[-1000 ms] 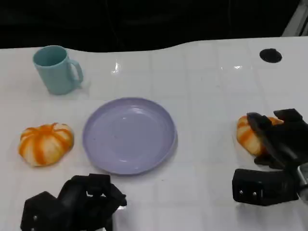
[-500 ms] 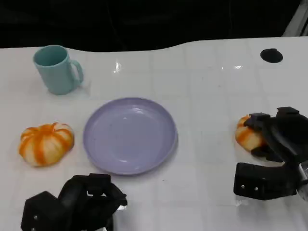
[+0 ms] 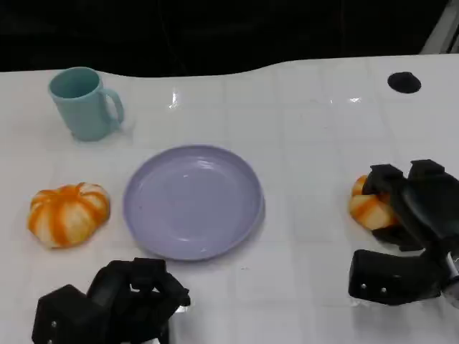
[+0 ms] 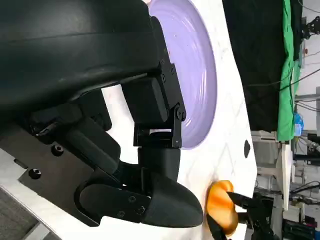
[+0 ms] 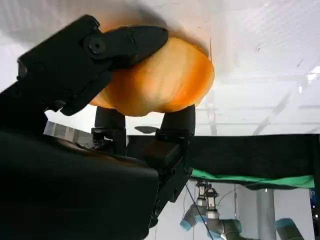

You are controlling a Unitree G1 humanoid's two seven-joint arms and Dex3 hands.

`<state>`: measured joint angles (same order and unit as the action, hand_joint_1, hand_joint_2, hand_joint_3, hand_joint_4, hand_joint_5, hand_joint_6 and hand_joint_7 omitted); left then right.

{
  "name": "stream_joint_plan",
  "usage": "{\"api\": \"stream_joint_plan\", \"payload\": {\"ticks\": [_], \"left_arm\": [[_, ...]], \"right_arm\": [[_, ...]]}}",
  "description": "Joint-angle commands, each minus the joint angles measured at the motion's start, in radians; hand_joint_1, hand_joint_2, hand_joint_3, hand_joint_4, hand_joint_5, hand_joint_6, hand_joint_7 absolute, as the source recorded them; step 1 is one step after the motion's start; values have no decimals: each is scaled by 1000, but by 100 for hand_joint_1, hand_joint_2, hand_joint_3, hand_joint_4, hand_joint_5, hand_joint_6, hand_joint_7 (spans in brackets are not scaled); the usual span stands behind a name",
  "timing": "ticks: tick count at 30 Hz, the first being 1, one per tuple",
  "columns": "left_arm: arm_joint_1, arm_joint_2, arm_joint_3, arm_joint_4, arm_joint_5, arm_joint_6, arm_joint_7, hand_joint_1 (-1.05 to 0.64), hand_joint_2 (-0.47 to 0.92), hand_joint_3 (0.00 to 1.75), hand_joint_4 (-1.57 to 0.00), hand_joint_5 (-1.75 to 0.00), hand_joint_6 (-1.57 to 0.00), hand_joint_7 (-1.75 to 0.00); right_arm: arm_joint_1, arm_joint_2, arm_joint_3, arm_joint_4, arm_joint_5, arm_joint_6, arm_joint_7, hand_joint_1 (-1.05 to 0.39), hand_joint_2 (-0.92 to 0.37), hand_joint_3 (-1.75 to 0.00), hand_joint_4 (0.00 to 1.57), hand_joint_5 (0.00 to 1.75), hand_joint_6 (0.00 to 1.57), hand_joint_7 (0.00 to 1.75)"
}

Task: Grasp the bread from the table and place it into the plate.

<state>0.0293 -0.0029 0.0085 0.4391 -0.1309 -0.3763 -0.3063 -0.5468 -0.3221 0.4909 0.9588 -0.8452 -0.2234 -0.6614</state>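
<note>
Near the worktop's right edge, the right hand (image 3: 409, 208) wraps its fingers around the bread (image 3: 367, 204), apparently securing it for the carry to the plate (image 3: 192, 201). Left hand (image 3: 118, 301) rests curled, empty.

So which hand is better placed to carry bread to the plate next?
Right. The right hand already has its fingers wrapped around a bread, while the left hand sits curled and holds nothing near the plate.
</note>
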Motion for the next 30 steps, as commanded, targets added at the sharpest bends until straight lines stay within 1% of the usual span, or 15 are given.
{"api": "stream_joint_plan", "payload": {"ticks": [1,5,7,8,11,17,19,22,23,24,25,26,27,28,30], "left_arm": [[3,9,4,9,4,-4,3,-105,62,54,-157,-120,-140,-80],[5,8,3,6,4,2,5,-105,62,54,-157,-120,-140,-80],[6,8,3,5,5,3,7,-105,62,53,-157,-120,-140,-80],[6,8,2,5,8,3,9,-105,62,53,-157,-120,-141,-79],[5,9,2,7,10,1,10,-105,62,53,-157,-121,-140,-79],[3,6,4,11,1,1,0,-105,62,52,-157,-120,-140,-78],[2,6,3,11,5,3,4,-105,62,52,-157,-120,-140,-78],[2,5,1,10,14,3,14,-105,62,52,-157,-120,-140,-78],[1,4,2,13,14,0,13,-105,62,52,-157,-120,-140,-78],[0,5,1,15,14,-1,11,-105,62,52,-157,-120,-140,-78],[0,5,1,16,14,-1,10,-105,62,52,-157,-120,-140,-77],[1,5,0,14,15,1,11,-105,62,52,-157,-121,-140,-77],[1,5,0,12,17,2,13,-105,63,52,-157,-121,-140,-77],[2,5,-1,13,18,-1,14,-105,63,52,-157,-121,-140,-77],[3,3,-2,10,19,2,15,-105,63,52,-157,-121,-140,-77]], "right_arm": [[18,-24,-1,-67,3,-10,-29,-19,-46,-91,90,175,64,174],[20,-31,3,-141,-13,-46,-73,-18,-35,-103,93,175,68,175],[22,-30,-1,-174,-5,-68,-70,-18,-32,-106,94,175,69,175],[22,-28,-4,-196,2,-83,-67,-18,-31,-115,95,175,70,175],[14,-13,-6,-254,6,-125,-71,-18,-32,-128,98,175,73,175],[-16,37,1,-317,9,-154,-29,-22,-33,-134,101,175,76,175],[-23,52,1,-324,8,-155,-12,-25,-35,-131,98,175,74,175],[-52,86,20,-322,-15,-151,3,-22,-30,-134,101,175,75,173],[-61,98,27,-319,-18,-148,15,-22,-29,-134,101,175,76,171],[-69,113,34,-313,-17,-145,28,-22,-27,-129,101,175,88,141],[-74,122,39,-309,-16,-143,38,-22,-28,-128,101,175,93,129],[-82,137,48,-295,-15,-144,44,-22,-28,-127,102,175,96,122],[-89,148,54,-282,-16,-146,44,-22,-29,-128,101,175,95,131],[-97,163,62,-262,-17,-149,41,-22,-30,-129,101,175,94,135],[-108,191,70,-243,-7,-141,74,-24,-33,-127,99,175,88,147]]}}
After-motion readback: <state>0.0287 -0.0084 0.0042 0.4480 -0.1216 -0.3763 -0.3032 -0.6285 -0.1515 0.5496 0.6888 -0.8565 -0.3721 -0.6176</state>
